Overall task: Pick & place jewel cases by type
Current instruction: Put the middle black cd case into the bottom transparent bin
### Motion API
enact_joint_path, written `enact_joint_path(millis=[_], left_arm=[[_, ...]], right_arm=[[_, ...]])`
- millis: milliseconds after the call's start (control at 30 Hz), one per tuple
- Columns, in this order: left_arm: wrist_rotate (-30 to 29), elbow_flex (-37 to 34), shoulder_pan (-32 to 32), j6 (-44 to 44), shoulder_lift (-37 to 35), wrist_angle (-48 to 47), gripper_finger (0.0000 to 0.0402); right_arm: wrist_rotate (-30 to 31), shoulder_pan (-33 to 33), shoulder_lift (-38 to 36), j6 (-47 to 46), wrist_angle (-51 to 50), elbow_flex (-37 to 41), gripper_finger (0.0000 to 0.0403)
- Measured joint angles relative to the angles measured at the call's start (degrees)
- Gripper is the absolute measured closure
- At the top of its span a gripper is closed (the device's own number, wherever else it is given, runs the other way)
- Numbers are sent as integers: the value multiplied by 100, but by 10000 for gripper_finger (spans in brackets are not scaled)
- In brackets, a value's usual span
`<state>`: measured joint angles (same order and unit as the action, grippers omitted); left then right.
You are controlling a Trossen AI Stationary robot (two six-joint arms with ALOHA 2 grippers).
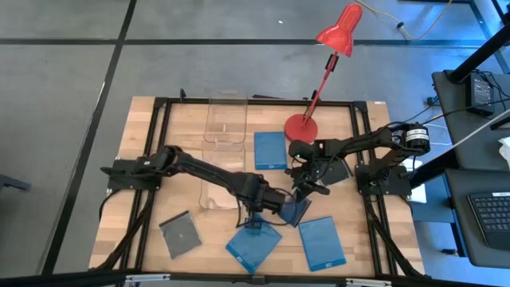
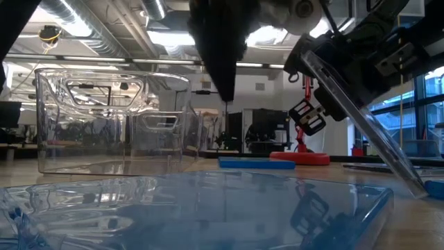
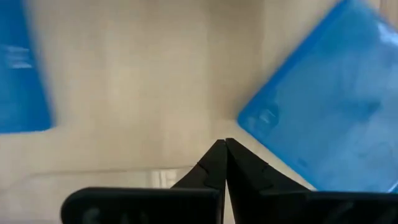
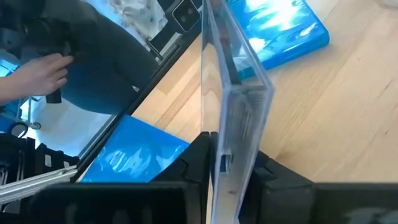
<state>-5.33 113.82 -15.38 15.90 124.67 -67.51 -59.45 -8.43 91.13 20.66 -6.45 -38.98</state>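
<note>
Right gripper (image 4: 233, 171) clamping tilted clear jewel case (image 4: 233, 93)

Lighting is even overhead on the wooden table (image 1: 159, 159). In the low view, ceiling lights (image 2: 166, 38) glare and the nearest blue case (image 2: 208, 208) is blurred. The left wrist view is soft throughout.

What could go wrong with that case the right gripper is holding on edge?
The right gripper pinches the clear jewel case only near one edge, tilted, so it could pivot or slip out. The shut left gripper sits close beside it, above the blue cases, so the arms could bump.
</note>
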Motion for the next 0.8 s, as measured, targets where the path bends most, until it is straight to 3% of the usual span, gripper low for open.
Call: enact_joint_path(millis=[300,467,600,800], left_arm=[[-1504,2,11,1445,-783,2,398],[-2252,2,-28,2091,-1176,1,398],[-2613,4,-99,2345,-1384,3,398],[-2808,4,-211,2344,-1433,-2,398]], right_arm=[[-23,2,-4,-1368,525,-2,351],[-23,2,-4,-1809,744,-4,377],[-21,2,-4,-1768,753,-4,387],[-42,2,-4,-2120,874,-4,368]])
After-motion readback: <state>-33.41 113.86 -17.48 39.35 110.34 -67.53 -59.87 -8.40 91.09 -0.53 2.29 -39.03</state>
